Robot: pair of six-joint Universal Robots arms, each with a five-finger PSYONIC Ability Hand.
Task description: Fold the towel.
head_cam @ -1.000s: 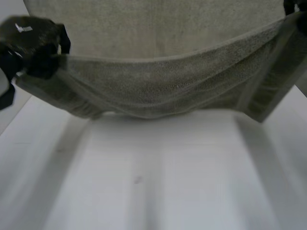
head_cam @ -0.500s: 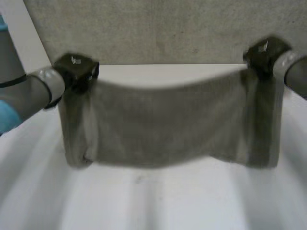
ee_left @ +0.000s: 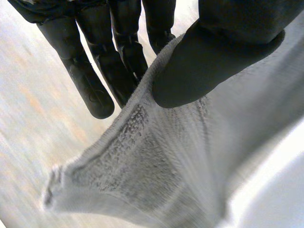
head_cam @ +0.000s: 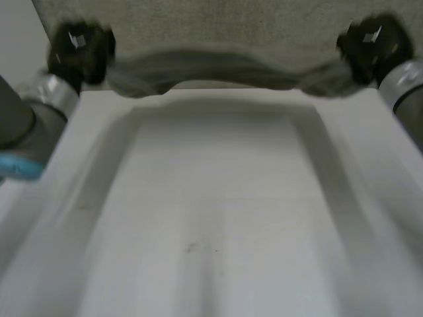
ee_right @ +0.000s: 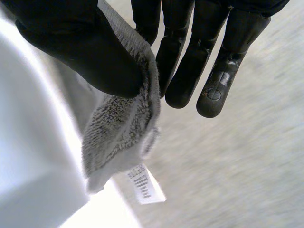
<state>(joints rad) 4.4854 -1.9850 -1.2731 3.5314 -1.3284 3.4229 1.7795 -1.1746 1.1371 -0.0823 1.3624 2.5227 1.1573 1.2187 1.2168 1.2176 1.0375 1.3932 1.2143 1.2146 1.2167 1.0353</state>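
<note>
We count one towel, two hands, one label and one bench. The towel is a grey-beige terry cloth with a looped pile and a flatter woven hem. In the head view it is held in the air above the far end of the white bench. It runs as a bunched, slightly sagging band between the two hands. The left hand has one end of that band and the right hand has the other, with the grey arms coming in from either side. In the left wrist view, the thumb presses the cloth's edge against the straight fingers, so this hand is pinching the towel. Below the pinch a corner of the cloth hangs in a loose, creased point. In the right wrist view, the thumb likewise clamps a folded edge of the towel against the nearest of the straight fingers, so this hand too is grasping the towel. A short, thick tuft of pile hangs beneath that pinch. The single white printed label is sewn to the towel at that corner and dangles free below it.
</note>
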